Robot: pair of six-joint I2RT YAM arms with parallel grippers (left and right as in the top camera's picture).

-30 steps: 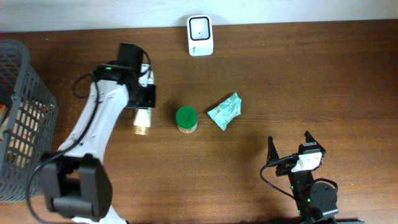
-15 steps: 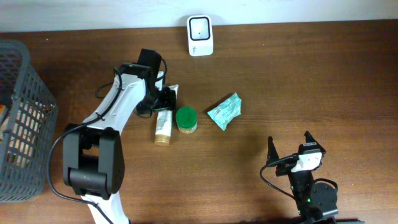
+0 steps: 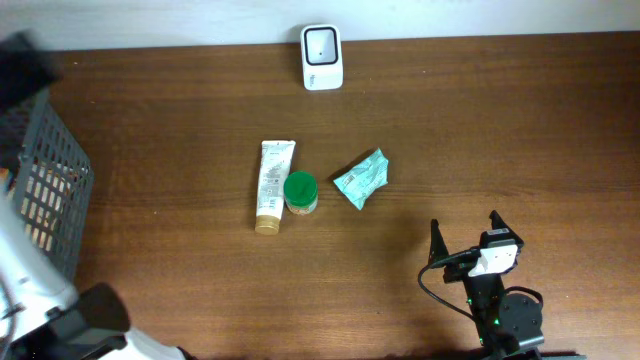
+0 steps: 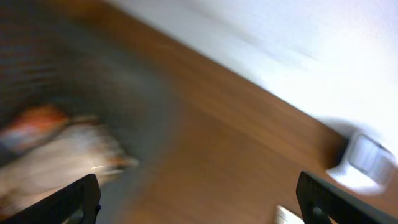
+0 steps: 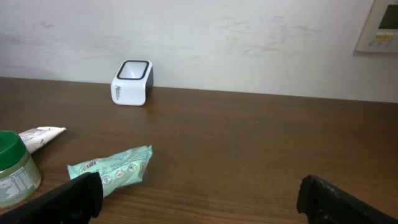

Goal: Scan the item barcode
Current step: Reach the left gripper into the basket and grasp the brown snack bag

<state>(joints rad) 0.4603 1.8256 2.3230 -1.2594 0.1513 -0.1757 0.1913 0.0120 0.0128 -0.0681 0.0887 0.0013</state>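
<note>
I had set the tube (image 3: 272, 186) down just beside the jar (image 3: 299, 192), at seven o'clock from the scanner (image 3: 322, 57). My left gripper (image 4: 199, 202) had swung out toward nine, fingers spread and empty, as were those of the right gripper (image 3: 465, 235). I judged that item scanned.

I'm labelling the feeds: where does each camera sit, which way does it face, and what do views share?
Overhead: above the table, looking straight down; right gripper lower right, left arm blurred lower left.
Left wrist: blurred, facing the wall past the basket; own fingertips in the bottom corners.
Right wrist: low over the table, facing the wall; own fingertips likewise.
Shared: the scanner shows in all three.
</note>
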